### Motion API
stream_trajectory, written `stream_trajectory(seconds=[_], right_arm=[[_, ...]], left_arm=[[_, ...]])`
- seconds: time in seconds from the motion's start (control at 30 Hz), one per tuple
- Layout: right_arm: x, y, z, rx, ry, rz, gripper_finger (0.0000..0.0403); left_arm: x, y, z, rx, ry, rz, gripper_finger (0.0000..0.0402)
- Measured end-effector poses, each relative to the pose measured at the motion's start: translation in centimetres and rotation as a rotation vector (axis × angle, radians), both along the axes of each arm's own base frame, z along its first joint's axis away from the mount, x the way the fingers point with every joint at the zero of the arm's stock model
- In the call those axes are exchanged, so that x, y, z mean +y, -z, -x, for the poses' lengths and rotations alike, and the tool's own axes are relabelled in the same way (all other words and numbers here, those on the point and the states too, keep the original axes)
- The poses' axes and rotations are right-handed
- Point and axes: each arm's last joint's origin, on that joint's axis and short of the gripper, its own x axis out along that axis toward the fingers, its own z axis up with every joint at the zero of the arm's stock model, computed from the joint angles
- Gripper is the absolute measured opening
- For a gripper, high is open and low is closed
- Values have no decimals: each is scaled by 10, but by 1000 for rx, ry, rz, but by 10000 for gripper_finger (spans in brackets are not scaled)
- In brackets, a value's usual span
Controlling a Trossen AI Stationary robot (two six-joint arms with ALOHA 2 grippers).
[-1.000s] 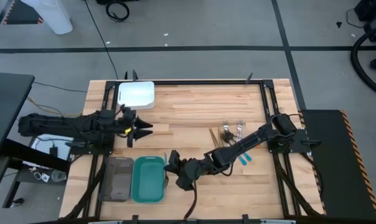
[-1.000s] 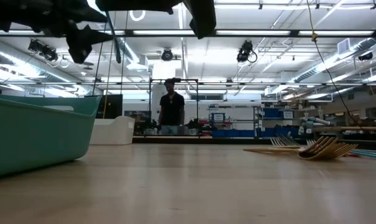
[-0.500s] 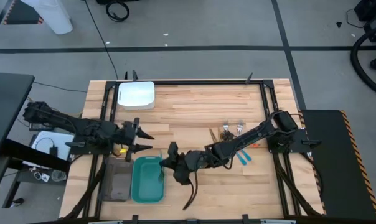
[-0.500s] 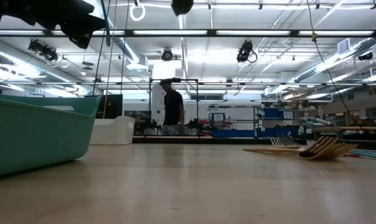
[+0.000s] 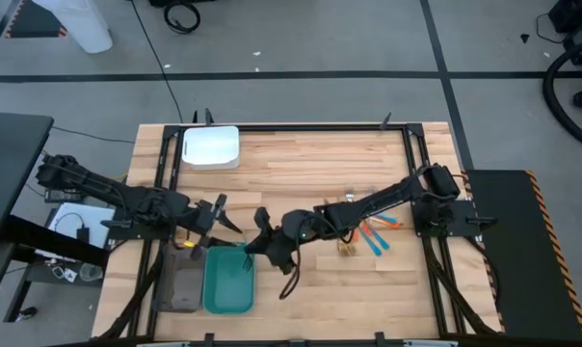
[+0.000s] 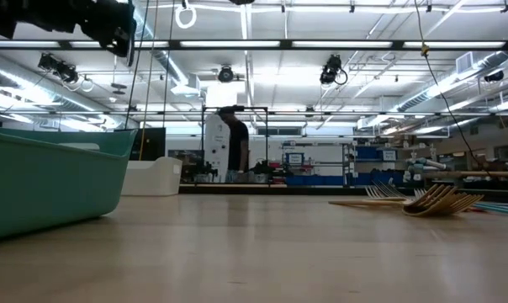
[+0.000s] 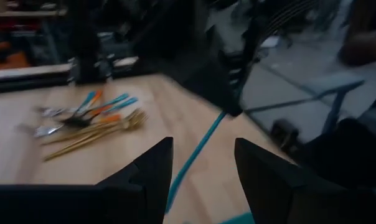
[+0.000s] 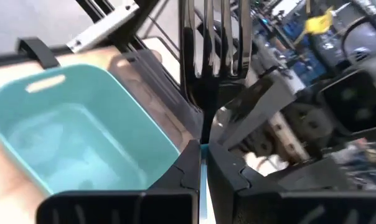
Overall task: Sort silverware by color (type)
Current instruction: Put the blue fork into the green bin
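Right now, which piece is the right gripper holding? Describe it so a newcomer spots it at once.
Find the teal tray at the table's near-left edge, beside the grey tray. Over its right rim, the right gripper pinches a slim teal-handled fork, dark tines up. It is the only utensil in the air; the rest lie heaped farther right.

A robotics lab: strip ceiling lights (image 6: 262, 44), stocked shelving (image 6: 380, 164), cabled concrete floor (image 5: 310, 39).

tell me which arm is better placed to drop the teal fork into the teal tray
The right. The right gripper is shut on the teal fork and sits at the teal tray's rim. The left gripper is open, empty, and beside the tray's far corner.
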Motion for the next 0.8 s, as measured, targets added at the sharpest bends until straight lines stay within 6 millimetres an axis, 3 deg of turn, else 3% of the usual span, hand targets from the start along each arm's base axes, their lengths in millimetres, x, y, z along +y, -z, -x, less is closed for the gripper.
stream_trajectory(seconds=[0.3, 0.6, 0.8], right_arm=[[-15, -6, -4, -16, -141, -160, 20], [-16, -7, -5, -12, -129, -192, 20], [-20, -7, -5, 25, -177, -285, 20]], left_arm=[[-4, 8, -17, 21, 58, 79, 180], [-5, 14, -28, 38, 103, 133, 180], [-8, 14, -32, 16, 137, 153, 152]])
